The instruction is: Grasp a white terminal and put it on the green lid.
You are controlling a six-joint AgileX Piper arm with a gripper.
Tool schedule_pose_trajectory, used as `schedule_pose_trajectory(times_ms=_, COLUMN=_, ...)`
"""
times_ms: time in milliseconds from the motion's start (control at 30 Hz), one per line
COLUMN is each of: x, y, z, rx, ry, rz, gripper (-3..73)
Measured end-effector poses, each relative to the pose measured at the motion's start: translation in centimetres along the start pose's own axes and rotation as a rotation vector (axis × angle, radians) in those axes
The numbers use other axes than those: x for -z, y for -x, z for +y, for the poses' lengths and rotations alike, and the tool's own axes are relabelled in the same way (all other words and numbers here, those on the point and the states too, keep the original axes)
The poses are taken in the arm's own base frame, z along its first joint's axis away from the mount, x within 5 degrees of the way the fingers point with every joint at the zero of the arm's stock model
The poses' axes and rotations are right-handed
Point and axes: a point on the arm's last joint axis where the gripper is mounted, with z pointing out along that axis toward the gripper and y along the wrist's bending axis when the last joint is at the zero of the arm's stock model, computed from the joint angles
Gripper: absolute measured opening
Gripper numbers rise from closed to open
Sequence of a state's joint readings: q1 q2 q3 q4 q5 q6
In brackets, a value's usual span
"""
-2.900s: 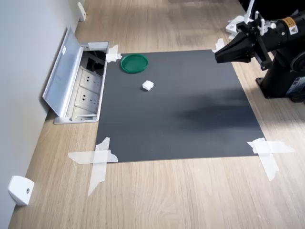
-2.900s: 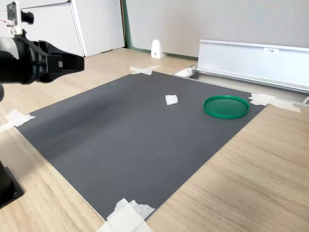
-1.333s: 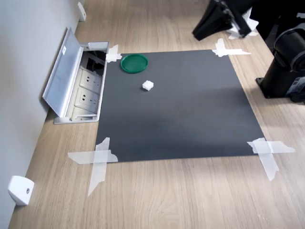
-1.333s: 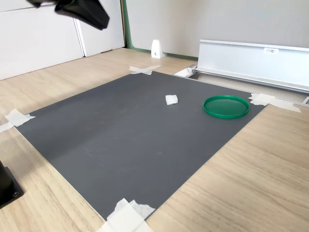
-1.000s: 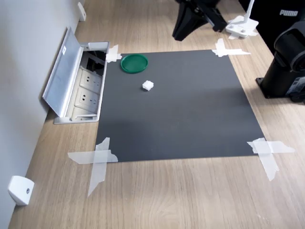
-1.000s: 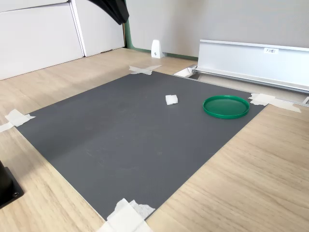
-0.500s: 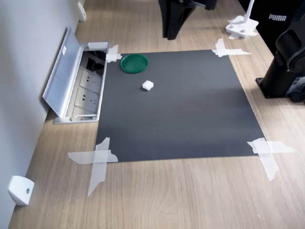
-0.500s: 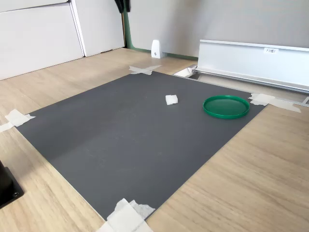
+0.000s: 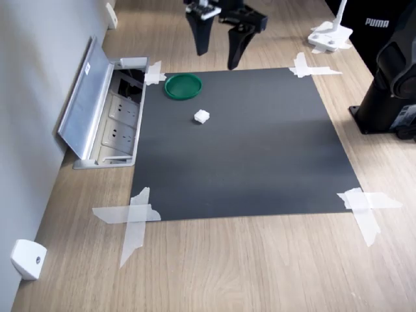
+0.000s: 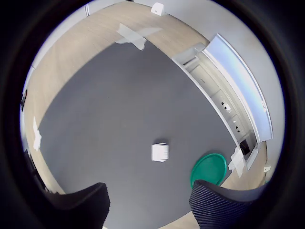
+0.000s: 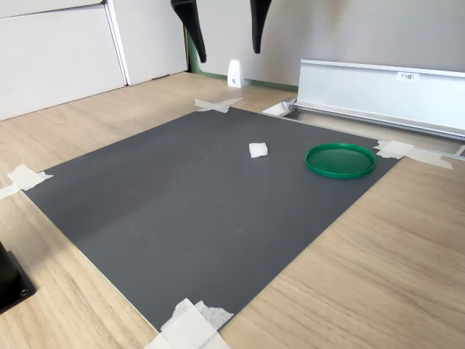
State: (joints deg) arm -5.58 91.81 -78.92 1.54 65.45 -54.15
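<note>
The white terminal (image 9: 201, 116) lies on the dark grey mat (image 9: 260, 156), a short way from the green lid (image 9: 182, 86), which rests near the mat's corner. Both also show in the second exterior view, terminal (image 11: 258, 150) and lid (image 11: 340, 160), and in the wrist view, terminal (image 10: 160, 151) and lid (image 10: 208, 170). My gripper (image 9: 217, 60) hangs high in the air, pointing down, open with nothing between its fingers. In the second exterior view the gripper (image 11: 229, 54) is well above the terminal. In the wrist view its two black fingers (image 10: 78, 207) frame the terminal from afar.
An open floor socket box with a silver lid (image 9: 91, 107) lies beside the mat at the first exterior view's left. White tape strips (image 9: 133, 218) hold the mat's corners. A white wedge piece (image 9: 27, 259) sits near the wall. The arm's black base (image 9: 390, 97) stands at the first exterior view's right.
The gripper has swung from the first exterior view's right across the top toward the lid's side, turned downward, and its fingers are now spread. Terminal and lid have not moved.
</note>
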Motion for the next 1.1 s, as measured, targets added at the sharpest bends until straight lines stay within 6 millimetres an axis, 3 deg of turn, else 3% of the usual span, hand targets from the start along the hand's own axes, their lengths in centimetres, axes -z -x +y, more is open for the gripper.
schedule_pose_trajectory(times_ms=233, x=-3.6, y=0.9, z=-1.1, rx=0.037, ry=-0.002, rz=0.014, gripper=72.4)
schedule_pose_trajectory(times_ms=400, x=-5.7, y=1.7, z=-0.2, rx=0.058, ry=-0.009, rz=-0.002, gripper=72.2)
schedule_pose_trajectory(times_ms=633, x=-8.2, y=0.7, z=0.6, rx=0.074, ry=-0.011, rz=0.030, gripper=71.2)
schedule_pose_trajectory(times_ms=1100, x=-12.8, y=0.4, z=0.5, rx=0.106, ry=0.026, rz=0.095, gripper=71.1)
